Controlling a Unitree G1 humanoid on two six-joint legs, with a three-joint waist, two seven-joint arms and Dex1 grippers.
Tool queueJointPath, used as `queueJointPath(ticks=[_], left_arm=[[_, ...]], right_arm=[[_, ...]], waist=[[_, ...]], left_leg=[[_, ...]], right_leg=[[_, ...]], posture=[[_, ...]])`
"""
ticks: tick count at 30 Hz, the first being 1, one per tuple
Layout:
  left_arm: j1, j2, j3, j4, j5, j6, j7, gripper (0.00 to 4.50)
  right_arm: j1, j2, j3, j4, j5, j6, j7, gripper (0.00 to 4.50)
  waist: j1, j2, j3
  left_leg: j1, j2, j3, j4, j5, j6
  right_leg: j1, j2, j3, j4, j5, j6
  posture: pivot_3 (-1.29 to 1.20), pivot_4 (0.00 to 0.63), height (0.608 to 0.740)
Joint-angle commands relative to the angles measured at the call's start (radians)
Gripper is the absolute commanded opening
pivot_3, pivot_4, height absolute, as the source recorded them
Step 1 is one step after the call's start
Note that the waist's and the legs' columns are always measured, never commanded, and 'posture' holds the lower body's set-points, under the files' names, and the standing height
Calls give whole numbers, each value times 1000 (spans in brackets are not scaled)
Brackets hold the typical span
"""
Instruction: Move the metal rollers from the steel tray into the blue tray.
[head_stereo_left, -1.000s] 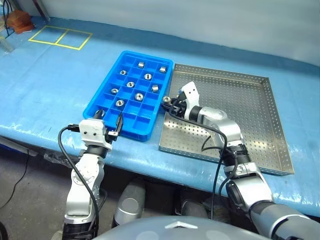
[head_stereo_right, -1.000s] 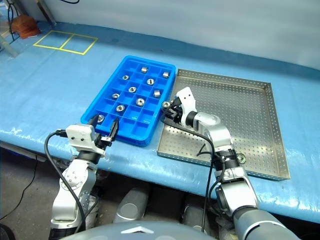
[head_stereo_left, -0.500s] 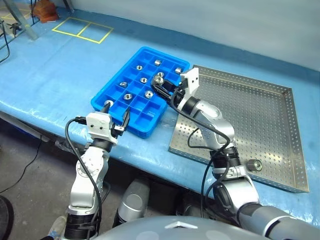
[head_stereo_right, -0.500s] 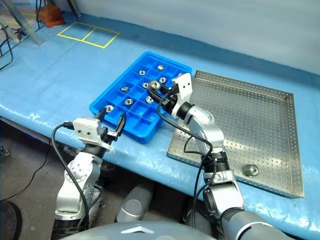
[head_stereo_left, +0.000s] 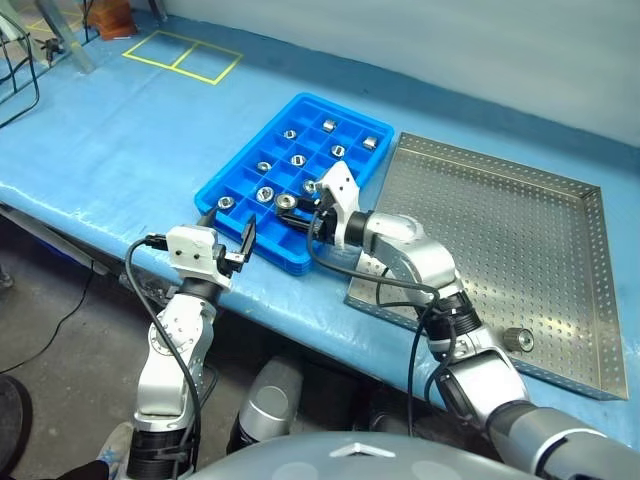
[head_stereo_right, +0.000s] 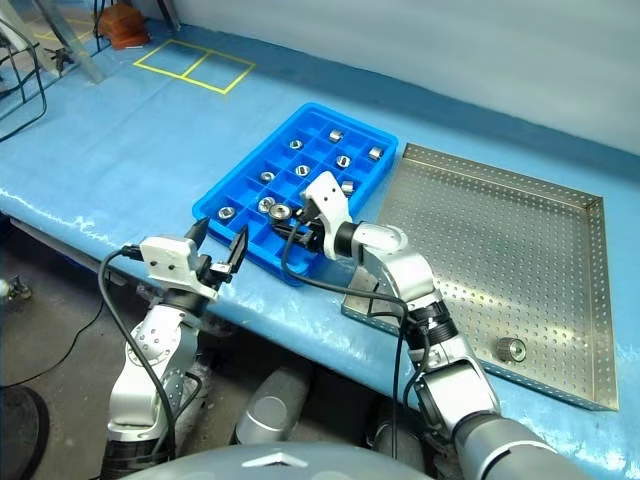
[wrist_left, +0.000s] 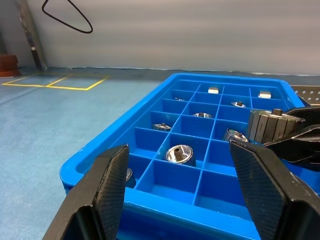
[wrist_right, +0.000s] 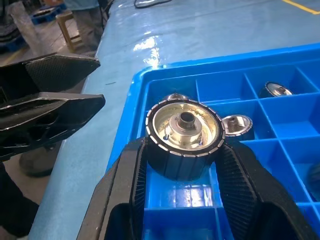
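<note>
The right gripper (wrist_right: 185, 175) is clamping a metal roller (wrist_right: 184, 137) between its fingers, holding it over the near compartments of the blue tray (head_stereo_left: 225, 180). The left gripper (head_stereo_left: 227, 232), jaws standing apart and empty, is hovering at the tray's near edge. One roller (head_stereo_left: 517, 339) is lying in the steel tray (head_stereo_left: 560, 190).

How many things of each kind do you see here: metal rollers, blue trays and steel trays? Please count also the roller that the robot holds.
metal rollers: 11 (9 in the blue tray, 1 in the steel tray, 1 between the fingers of the right gripper)
blue tray: 1
steel tray: 1
Total: 13
</note>
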Motion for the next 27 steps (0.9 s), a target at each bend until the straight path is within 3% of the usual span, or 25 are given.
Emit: queueJointPath(ticks=[1,2,9,16,22,27], left_arm=[[0,5,6,-34,2,-6,4,3503],[0,6,7,-35,3,-5,6,3503],[-12,14,-6,-22,14,-7,2,3503],[-166,6,-106,137,-3,-19,-102,3503],[-331,-24,-162,329,-26,-65,-212,3503],[-437,-67,-199,465,-32,-116,-283,3503]], right_arm=[[-32,13,7,2,-13,-4,-6,1673],[-35,18,7,8,-14,1,-9,1673],[-20,25,-32,8,-24,-3,-64,3897],[117,-63,-173,-217,14,91,-164,3897],[297,-173,-330,-471,50,226,-255,3897],[446,-208,-478,-656,115,364,-316,3897]], waist=[[7,0,0],[11,0,0],[24,0,0],[7,1,-1],[-141,4,-2],[-346,5,-3]], left_leg=[[0,0,0,0,0,0],[0,0,0,0,0,0],[0,0,0,0,0,-2],[-2,0,-1,2,0,-3],[-4,-1,-2,6,-2,0],[-4,-1,-1,6,-4,4]], right_leg=[[0,0,0,0,0,0],[0,0,0,0,0,0],[0,-1,-1,0,0,0],[1,-2,-5,-3,0,0],[5,-3,-6,-10,2,3],[8,-3,-2,-13,8,5]], posture=[[548,150,740],[548,150,740],[526,150,740],[222,150,740],[-18,150,740],[-127,150,740]])
